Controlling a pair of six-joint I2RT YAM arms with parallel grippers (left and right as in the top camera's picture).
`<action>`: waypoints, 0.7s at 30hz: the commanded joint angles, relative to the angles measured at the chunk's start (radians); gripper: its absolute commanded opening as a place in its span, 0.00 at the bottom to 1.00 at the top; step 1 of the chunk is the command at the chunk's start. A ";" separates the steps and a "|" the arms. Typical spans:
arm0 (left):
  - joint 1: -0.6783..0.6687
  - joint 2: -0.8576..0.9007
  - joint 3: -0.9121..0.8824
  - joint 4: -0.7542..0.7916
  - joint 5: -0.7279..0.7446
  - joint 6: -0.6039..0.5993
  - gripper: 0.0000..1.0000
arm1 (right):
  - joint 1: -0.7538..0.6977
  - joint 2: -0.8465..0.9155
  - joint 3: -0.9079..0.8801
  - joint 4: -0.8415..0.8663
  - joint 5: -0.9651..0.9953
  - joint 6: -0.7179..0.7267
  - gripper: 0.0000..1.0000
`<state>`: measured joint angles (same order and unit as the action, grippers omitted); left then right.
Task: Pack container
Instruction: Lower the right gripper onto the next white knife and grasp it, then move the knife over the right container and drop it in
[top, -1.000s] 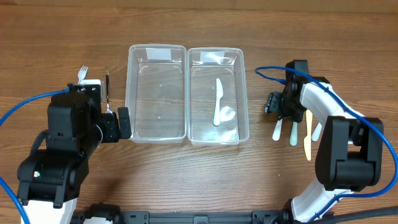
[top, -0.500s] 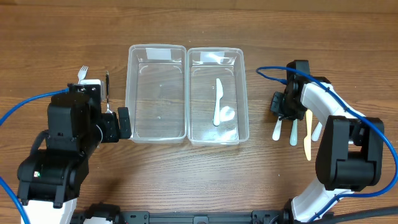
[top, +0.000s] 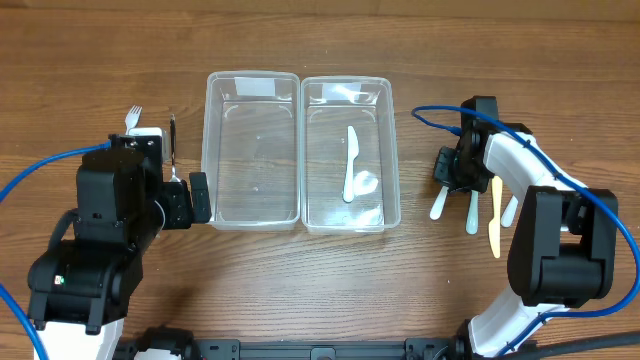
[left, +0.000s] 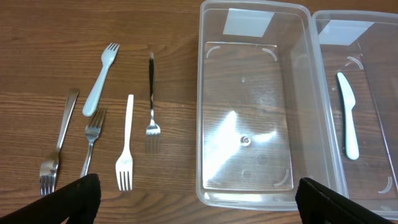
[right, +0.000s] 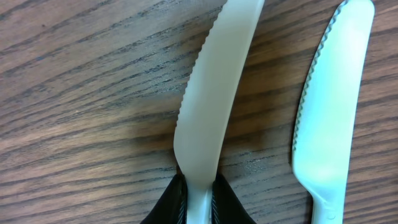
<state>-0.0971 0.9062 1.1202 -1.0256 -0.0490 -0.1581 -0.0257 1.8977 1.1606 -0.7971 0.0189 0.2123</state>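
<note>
Two clear plastic containers stand side by side; the left container is bare, and the right container holds a white plastic knife. To their right, my right gripper is shut on the handle of another white plastic knife lying on the wood. A pale blue-green knife lies just beside it. My left gripper stands open and wide, with nothing between its fingers, at the near left corner of the left container.
Several forks, metal and plastic, lie left of the containers, among them a white fork, a dark-handled fork and a pale blue fork. A wood-coloured knife lies right of the pale blue-green knife. Blue cables trail from both arms.
My right gripper has closed on the white knife's handle. The knife's handle end has swung slightly to the left. The left arm has not moved.
</note>
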 joint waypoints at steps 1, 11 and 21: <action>0.005 -0.003 0.021 0.002 -0.006 0.012 1.00 | 0.004 0.047 0.006 0.005 -0.026 -0.003 0.04; 0.005 -0.003 0.021 0.003 -0.006 0.013 1.00 | 0.009 -0.110 0.020 -0.001 -0.039 -0.004 0.04; 0.005 -0.003 0.021 0.001 -0.005 0.012 1.00 | 0.076 -0.328 0.074 -0.116 -0.021 -0.031 0.04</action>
<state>-0.0971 0.9062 1.1202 -1.0256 -0.0490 -0.1577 0.0082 1.5982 1.1801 -0.8841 -0.0143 0.2081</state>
